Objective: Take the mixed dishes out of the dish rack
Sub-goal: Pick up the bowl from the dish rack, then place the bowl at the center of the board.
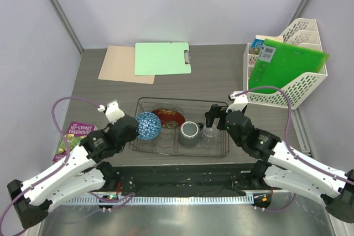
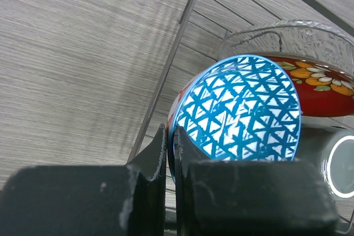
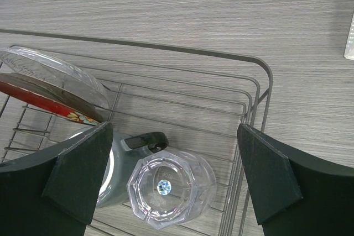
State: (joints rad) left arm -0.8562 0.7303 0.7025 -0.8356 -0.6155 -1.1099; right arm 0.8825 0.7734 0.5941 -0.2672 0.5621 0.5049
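Blue bowl point(image 2: 238, 109): likely ceramic, rigid, slippery, breakable; hold at rim. Left pincer point(image 2: 170, 153) clamped on rim. Right pincer point(image 3: 174, 136) fully open above glass cup point(image 3: 171, 189), thin-walled, fragile.

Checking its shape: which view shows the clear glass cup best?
The right wrist view: the clear glass cup sits close up, its faceted outline plain. The top view shows it small beside the grey mug; the left wrist view misses it.
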